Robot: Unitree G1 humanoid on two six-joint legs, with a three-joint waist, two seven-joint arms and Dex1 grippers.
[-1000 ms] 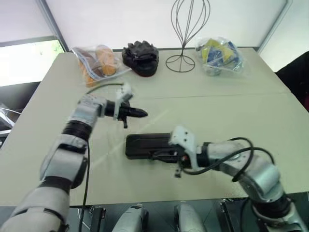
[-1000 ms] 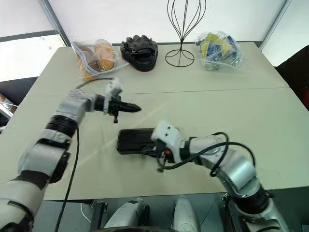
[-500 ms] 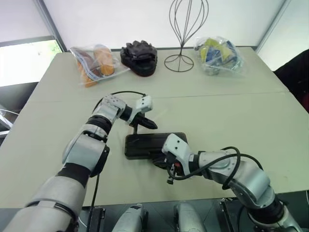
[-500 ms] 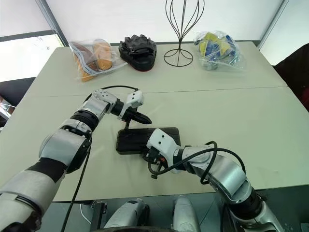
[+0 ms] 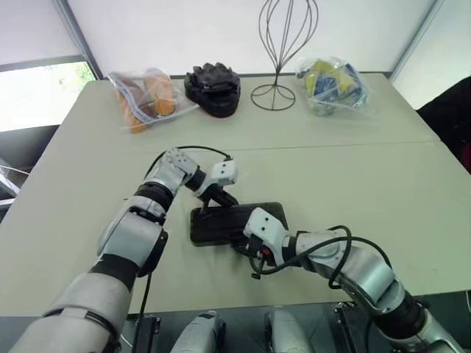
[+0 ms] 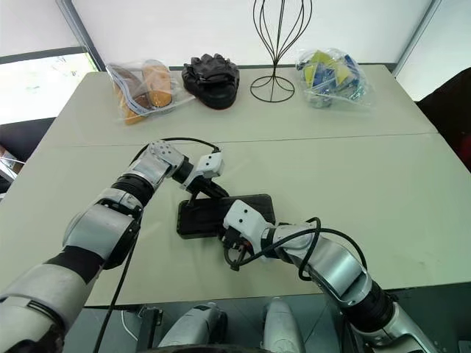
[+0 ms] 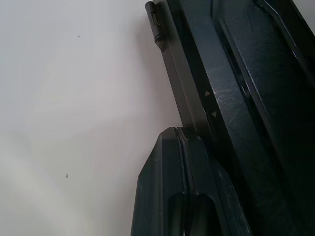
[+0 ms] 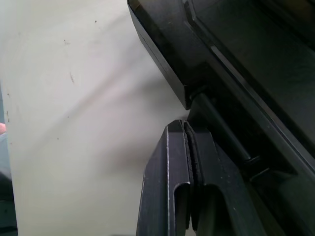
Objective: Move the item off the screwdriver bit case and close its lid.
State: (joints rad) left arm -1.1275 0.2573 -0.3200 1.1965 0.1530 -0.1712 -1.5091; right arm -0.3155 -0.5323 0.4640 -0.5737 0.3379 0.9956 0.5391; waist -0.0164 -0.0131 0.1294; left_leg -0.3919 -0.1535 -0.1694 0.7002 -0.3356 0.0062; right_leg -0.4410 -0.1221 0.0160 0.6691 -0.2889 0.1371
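At the case's far-left edge, the left gripper (image 7: pixel 177 132) has its fingers pressed together, tip touching the rim. The right gripper (image 8: pixel 186 123), fingers likewise together, touches the near edge. The screwdriver bit case (image 5: pixel 234 220) lies flat, near-centre on the table (image 5: pixel 353 169). Judged rigid, smooth, fairly light, prone to sliding: brace one edge, press the lid's flat top.

Head stereo pair looks fwd/down over whole table (image 5: pixel 383 184); wrist cams v. close at edges of screwdriver bit case (image 7: pixel 256 98).

Perhaps a test lab, plain beige table (image 5: pixel 353 176), white wall (image 5: pixel 184 29), bagged props (image 5: pixel 333 82)
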